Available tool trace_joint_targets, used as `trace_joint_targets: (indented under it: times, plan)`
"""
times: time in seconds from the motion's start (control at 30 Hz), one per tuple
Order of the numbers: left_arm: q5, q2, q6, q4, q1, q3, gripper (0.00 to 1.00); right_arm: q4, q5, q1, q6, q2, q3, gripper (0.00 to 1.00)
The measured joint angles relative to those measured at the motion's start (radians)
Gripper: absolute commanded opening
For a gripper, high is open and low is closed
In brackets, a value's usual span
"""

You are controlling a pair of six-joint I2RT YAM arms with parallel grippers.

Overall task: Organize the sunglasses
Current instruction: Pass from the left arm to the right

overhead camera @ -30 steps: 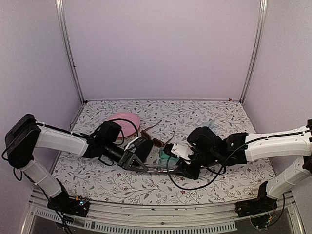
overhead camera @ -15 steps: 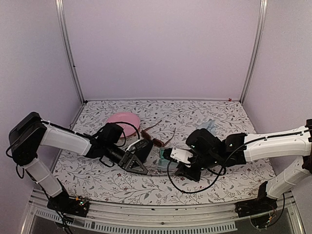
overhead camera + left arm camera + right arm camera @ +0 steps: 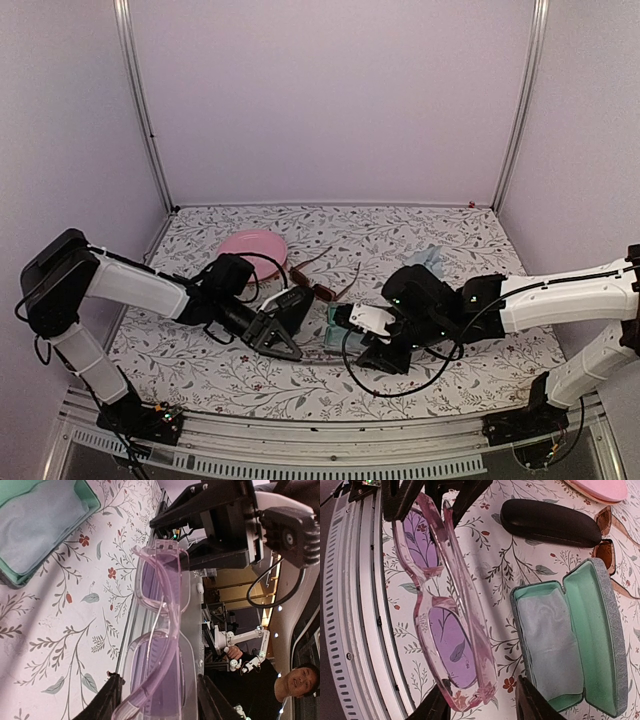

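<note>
Pale pink glasses (image 3: 447,630), near-transparent with violet-tinted lenses, hang just above the flowered desk (image 3: 490,570). They stretch lengthwise from one set of jaws to the other. The left jaws pinch one lens end across the height of the frame. The right jaws stand spread around the other end. A strip of desk shows between the frame and one finger (image 3: 527,702), though it is hard to tell whether the opposite finger touches the frame. The left arm therefore seems to carry the glasses alone. Just beside the right jaws lies an open grey-blue case (image 3: 590,630) with mint lining, its long axis roughly parallel to the glasses. Beyond it, farther from both jaws, a black hard case (image 3: 550,522) and reddish-brown sunglasses (image 3: 602,542) rest on the desk.
</note>
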Motion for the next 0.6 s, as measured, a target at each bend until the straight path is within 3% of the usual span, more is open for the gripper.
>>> trace_joint_targets:
  times: [0.23, 0.6]
  plan:
    - [0.010, 0.018, 0.013, -0.014, -0.008, 0.000, 0.00, 0.015, 0.006, 0.012, -0.001, -0.001, -0.002, 0.55]
    - [0.012, 0.045, 0.018, -0.027, -0.014, 0.022, 0.00, 0.016, 0.010, 0.047, -0.014, 0.048, 0.036, 0.39]
